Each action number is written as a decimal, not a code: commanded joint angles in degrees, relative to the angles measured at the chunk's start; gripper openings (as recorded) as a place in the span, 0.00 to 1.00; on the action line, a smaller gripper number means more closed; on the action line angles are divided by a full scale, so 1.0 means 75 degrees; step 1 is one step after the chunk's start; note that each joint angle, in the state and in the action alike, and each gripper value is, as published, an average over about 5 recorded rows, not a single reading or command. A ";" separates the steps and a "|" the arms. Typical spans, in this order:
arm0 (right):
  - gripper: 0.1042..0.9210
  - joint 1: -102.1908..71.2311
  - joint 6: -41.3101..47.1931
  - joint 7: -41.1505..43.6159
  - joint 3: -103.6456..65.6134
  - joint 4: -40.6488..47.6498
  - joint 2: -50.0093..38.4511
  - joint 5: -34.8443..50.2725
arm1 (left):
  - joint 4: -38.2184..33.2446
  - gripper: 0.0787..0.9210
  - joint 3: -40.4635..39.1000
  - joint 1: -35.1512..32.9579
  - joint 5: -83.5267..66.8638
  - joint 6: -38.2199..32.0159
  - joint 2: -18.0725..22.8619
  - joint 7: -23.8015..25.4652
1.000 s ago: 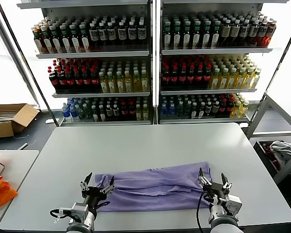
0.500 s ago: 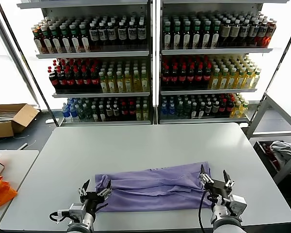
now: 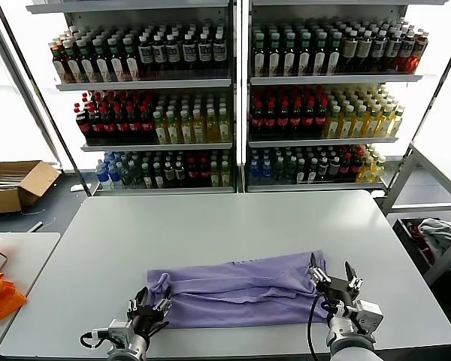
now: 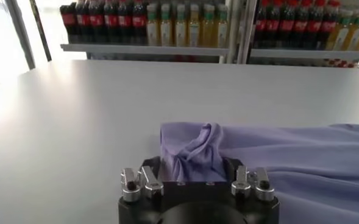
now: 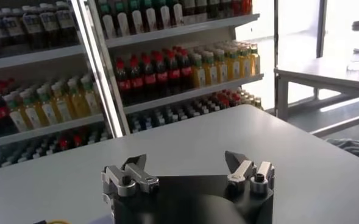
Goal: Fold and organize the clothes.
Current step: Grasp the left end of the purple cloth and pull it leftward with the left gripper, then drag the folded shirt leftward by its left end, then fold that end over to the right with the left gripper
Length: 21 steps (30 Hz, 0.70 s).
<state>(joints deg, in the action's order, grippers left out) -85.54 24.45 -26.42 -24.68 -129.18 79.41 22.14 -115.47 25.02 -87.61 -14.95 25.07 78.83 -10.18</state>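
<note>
The lavender T-shirt (image 3: 240, 289) lies folded into a long band across the front of the white table (image 3: 210, 226). My left gripper (image 3: 149, 304) sits low at the shirt's left end, open, with its fingers on either side of the bunched cloth end (image 4: 191, 146). In the left wrist view, the left gripper (image 4: 191, 163) has cloth between its fingers. My right gripper (image 3: 332, 278) is open and empty just off the shirt's right end. The right wrist view shows the right gripper (image 5: 185, 161) over bare table, with only a sliver of the shirt in sight.
Shelves of bottles (image 3: 233, 98) stand behind the table. An orange cloth (image 3: 0, 295) lies on a side table at the left. A cardboard box (image 3: 15, 184) is on the floor. A grey-white cloth pile (image 3: 440, 229) sits at the right. The table's front edge is close to both grippers.
My left gripper has sunk and drawn back toward the front edge, now lower at the shirt's left end. My right gripper has shifted slightly up. The shirt has barely moved.
</note>
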 commanded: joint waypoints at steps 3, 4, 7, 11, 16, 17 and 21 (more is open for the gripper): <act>0.88 0.0038 0.0012 -0.0008 -0.0015 0.0010 -0.0007 0.0026 | 0.0164 0.43 -0.0062 -0.0018 -0.0148 0.0075 0.0054 0.0175; 0.88 0.0052 0.0014 -0.0011 -0.0020 0.0017 -0.0008 0.0029 | 0.0168 0.40 -0.0065 -0.0012 -0.0145 0.0062 0.0056 0.0187; 0.88 0.0100 0.0022 -0.0020 -0.0028 0.0038 -0.0006 0.0029 | 0.0193 0.29 -0.0064 0.0017 -0.0128 0.0000 0.0058 0.0214; 0.88 0.0162 0.0040 -0.0024 -0.0026 0.0042 -0.0002 0.0011 | 0.0229 0.16 -0.0046 0.0020 0.0027 -0.0150 0.0053 0.0271; 0.88 0.0258 0.0107 -0.0027 -0.0018 0.0054 -0.0019 -0.0004 | 0.0102 0.04 0.0107 0.0011 0.0183 -0.0348 0.0010 0.0255; 0.88 0.0278 0.0127 -0.0023 -0.0017 0.0053 -0.0025 -0.0005 | 0.0044 0.04 0.0182 0.0016 0.0184 -0.0379 -0.0014 0.0248; 0.88 0.0340 0.0183 -0.0006 -0.0002 0.0047 -0.0089 -0.0003 | -0.0308 0.04 0.0814 0.0090 0.0120 -0.0451 -0.0277 0.0206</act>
<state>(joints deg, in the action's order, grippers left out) -83.38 25.53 -26.52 -24.71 -128.81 78.98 22.14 -114.59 25.67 -87.41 -14.44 23.15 78.72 -8.44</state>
